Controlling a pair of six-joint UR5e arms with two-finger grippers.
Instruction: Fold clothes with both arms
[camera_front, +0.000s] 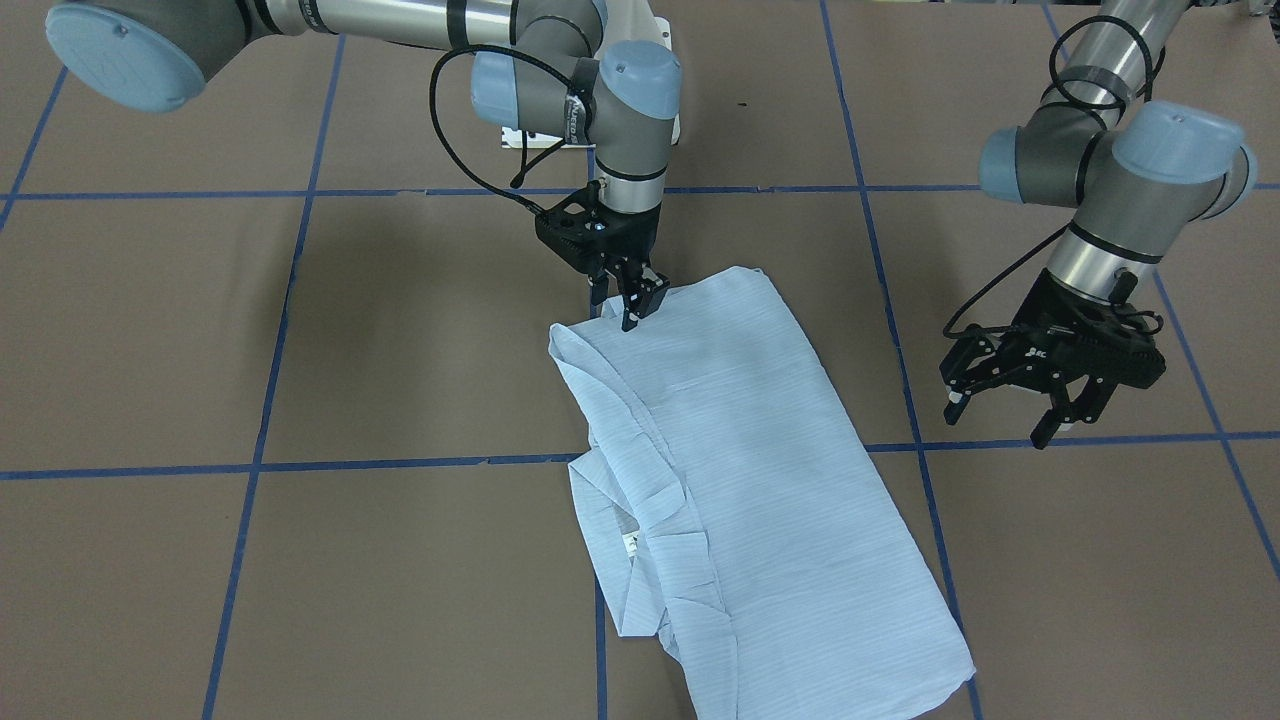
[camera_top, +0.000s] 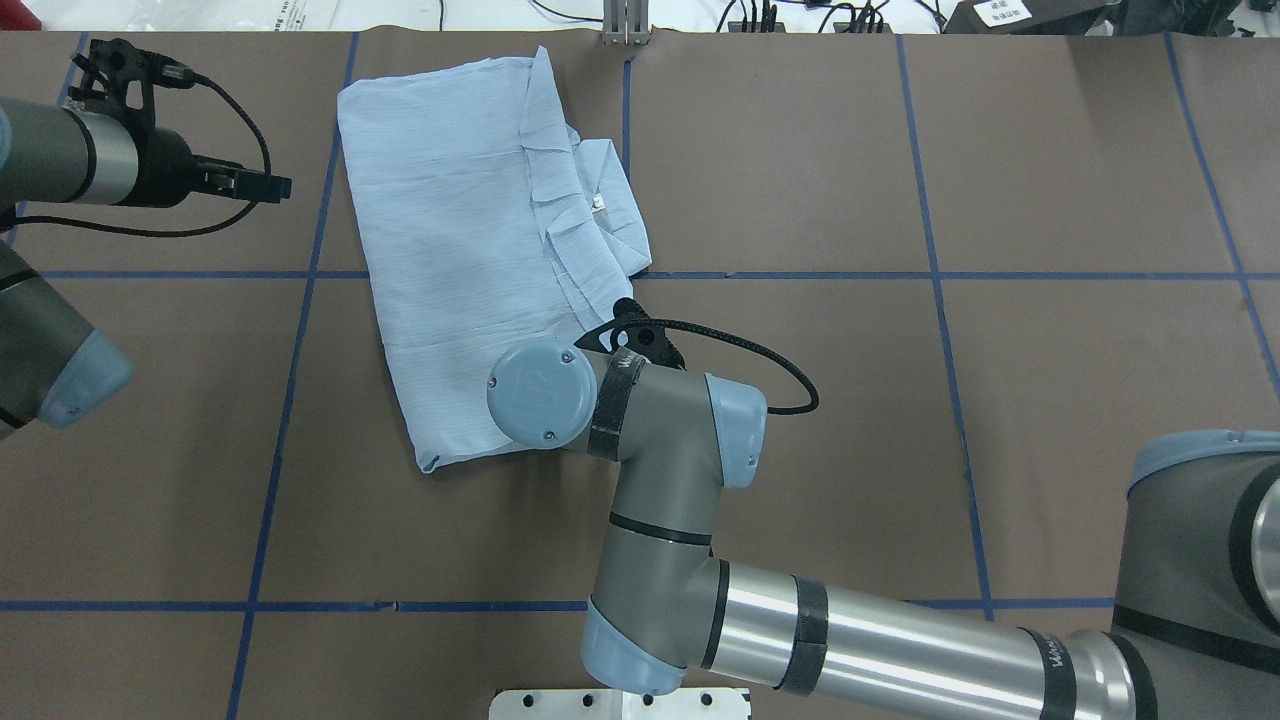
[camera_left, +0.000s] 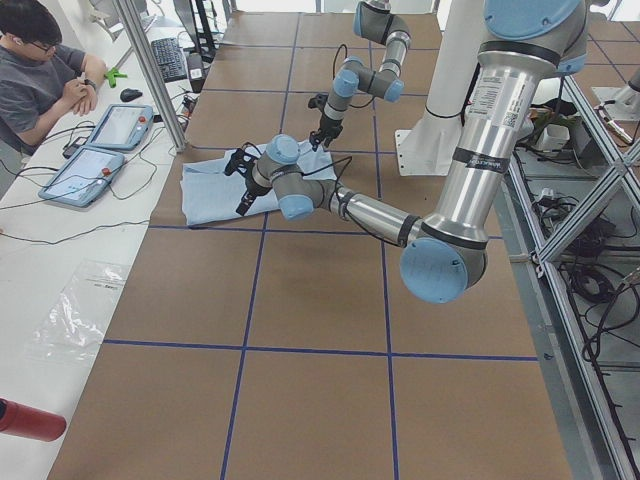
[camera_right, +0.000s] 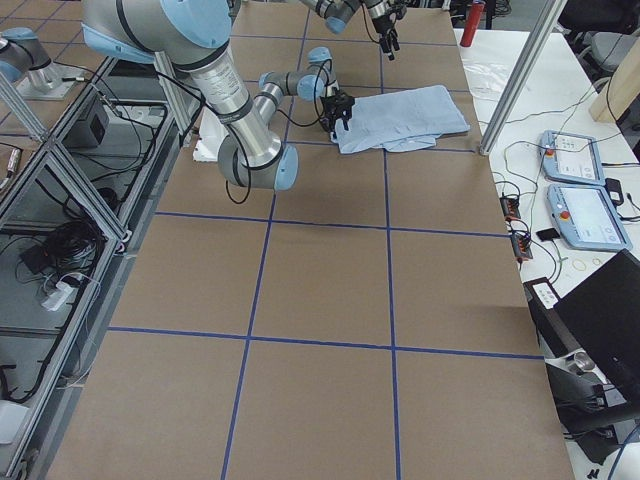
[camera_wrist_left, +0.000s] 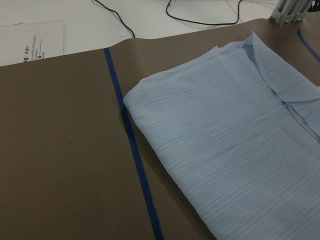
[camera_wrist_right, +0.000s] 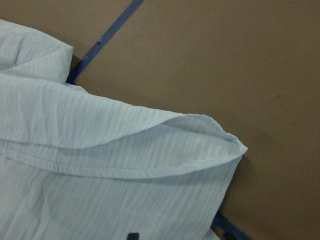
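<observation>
A thin, pale blue long-sleeved shirt (camera_front: 760, 450) with fine stripes lies flat on the brown paper-covered table (camera_front: 400, 350); it is folded into a long shape and sits across some of the blue tape lines (camera_front: 300, 465). Its pointed collar (camera_front: 650, 500) and small white neck label (camera_front: 633, 543) show along the long side on the robot's right; the back of the folded cloth faces up.

The grey-and-silver right arm (camera_top: 680, 440) with light blue caps bends over the end of the shirt nearest the robot; its black pointed right gripper (camera_front: 636, 308) points down at that edge, near a corner. Its fingers are part open, with the tips on the cloth (I cannot tell if any cloth is pinched between them); the wrist view shows the hem there curled up in a small loop.

The left arm (camera_front: 1120, 180) is on the other side of the shirt; its left gripper (camera_front: 1000, 425) is spread wide and holds nothing. It hangs above bare table, near the shirt's long edge but apart from it.

A person (camera_left: 35, 70) sits at the white side desk (camera_left: 40, 250) along the table's long side.
</observation>
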